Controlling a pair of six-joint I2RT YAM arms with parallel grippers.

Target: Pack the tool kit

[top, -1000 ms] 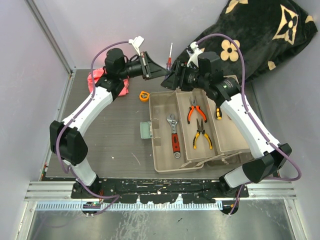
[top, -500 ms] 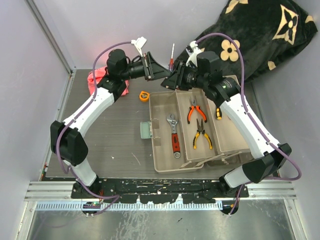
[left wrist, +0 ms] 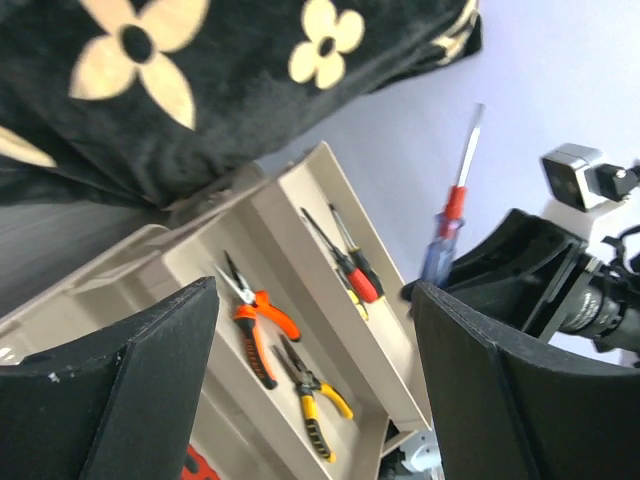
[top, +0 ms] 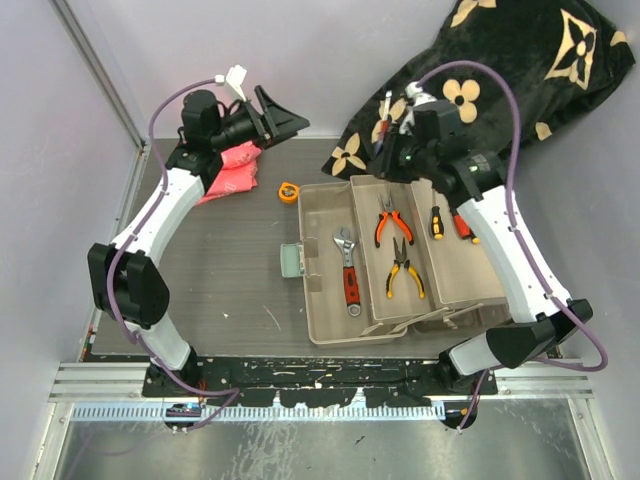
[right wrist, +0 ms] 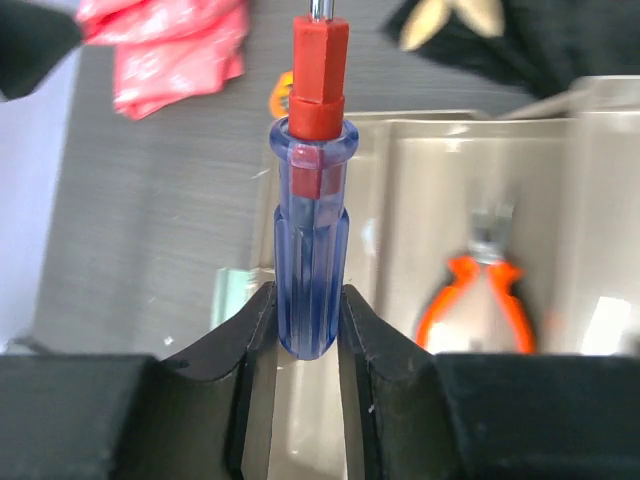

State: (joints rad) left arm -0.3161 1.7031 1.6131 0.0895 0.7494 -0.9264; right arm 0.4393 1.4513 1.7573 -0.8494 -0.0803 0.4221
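The toolbox lies open, beige trays showing. In it rest a red wrench, orange pliers, yellow pliers and screwdrivers in the right tray. My right gripper hangs above the box's back edge, shut on a blue-handled, red-collared screwdriver that stands upright between its fingers. My left gripper is open and holds nothing, up at the back left, apart from the box. Between its fingers the left wrist view shows the pliers and the held screwdriver. An orange tape measure lies left of the box.
A pink bag lies at the back left under the left arm. The black flower-patterned blanket is heaped at the back right, touching the box's rear. Walls close in the back and sides.
The left gripper opened, let go of the screwdriver and drew back to the left. The right gripper shut on the screwdriver and carried it a little to the right.
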